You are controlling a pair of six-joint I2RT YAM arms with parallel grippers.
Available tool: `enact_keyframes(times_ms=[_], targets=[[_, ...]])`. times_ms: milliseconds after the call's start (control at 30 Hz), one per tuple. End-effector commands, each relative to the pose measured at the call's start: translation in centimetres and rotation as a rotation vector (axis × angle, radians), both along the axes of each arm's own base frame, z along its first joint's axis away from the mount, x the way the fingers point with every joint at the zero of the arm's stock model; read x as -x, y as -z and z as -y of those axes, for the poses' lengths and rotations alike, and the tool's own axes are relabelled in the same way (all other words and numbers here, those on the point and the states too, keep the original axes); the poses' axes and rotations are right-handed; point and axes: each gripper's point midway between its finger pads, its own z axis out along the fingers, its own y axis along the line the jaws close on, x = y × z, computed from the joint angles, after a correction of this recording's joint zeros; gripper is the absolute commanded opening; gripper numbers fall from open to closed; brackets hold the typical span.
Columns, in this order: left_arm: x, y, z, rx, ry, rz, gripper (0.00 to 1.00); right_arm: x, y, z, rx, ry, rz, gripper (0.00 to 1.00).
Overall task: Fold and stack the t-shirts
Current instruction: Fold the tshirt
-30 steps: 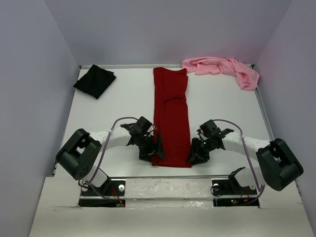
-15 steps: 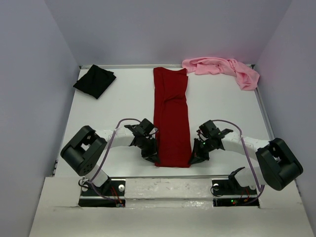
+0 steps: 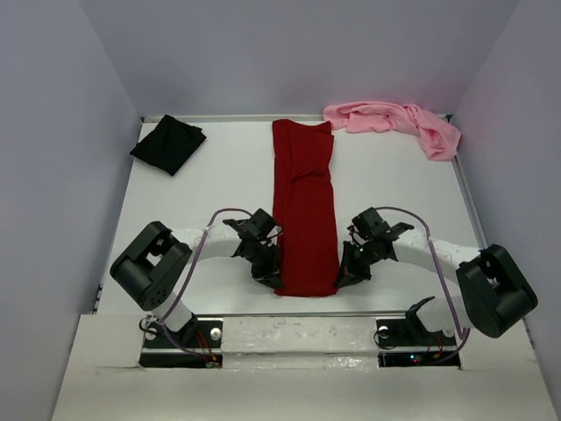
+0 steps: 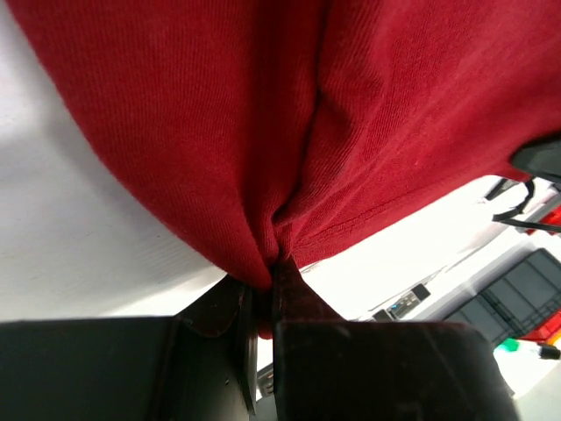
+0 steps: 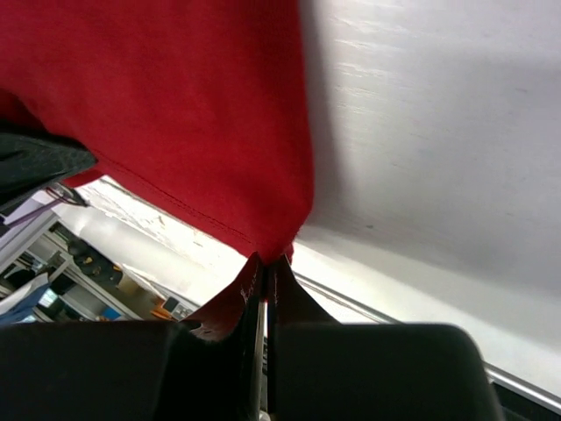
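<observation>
Long red shirt [image 3: 303, 202] strip lengthwise at mid-table [image 3: 219, 184]. Near hem corners pinched by left gripper [image 3: 270, 279] and right gripper [image 3: 342, 279], jaws clamped on cloth. Black shirt [image 3: 168, 144] far left, pink shirt [image 3: 394, 123] far right. Lift both corners evenly; carry toward far hem, keeping hem taut.

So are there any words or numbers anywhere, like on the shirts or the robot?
None can be read.
The dark red shirt, black shirt and pink shirt are plain, no print showing.
The left arm and right arm show no label.
The background clutter is too blurred to read.
</observation>
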Motion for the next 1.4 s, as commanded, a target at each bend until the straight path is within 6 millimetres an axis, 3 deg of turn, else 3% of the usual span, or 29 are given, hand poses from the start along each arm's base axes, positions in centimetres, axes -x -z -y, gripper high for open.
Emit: enact_keyframes(times_ms=[0, 200, 400, 700, 967, 1367], targets=[[-0.5, -0.1, -0.7, -0.082, 0.043, 0.025, 0.06, -1.2, -1.7, -0.7, -0.002, -0.032, 0.04, 0.0], [-2.1, -1.9, -0.5, -0.114, 0.061, 0.069, 0.06, -3.3, -4.2, -1.3, 0.011, -0.043, 0.098, 0.0], [-3.8, -3.4, -0.8, -0.118, 0.03, 0.105, 0.07, -3.9, -4.5, -1.1, 0.043, -0.056, 0.114, 0.0], [-4.5, -4.5, -1.1, -0.121, 0.025, 0.12, 0.07, -5.7, -5.4, -1.3, 0.076, -0.072, 0.161, 0.0], [-6.2, -7.2, -0.3, -0.086, 0.002, 0.156, 0.06, -7.5, -7.0, -1.9, 0.061, -0.073, 0.21, 0.0], [-7.5, -9.8, 0.7, -0.028, 0.007, 0.143, 0.05, -9.3, -8.3, -0.9, 0.077, -0.04, 0.231, 0.0]])
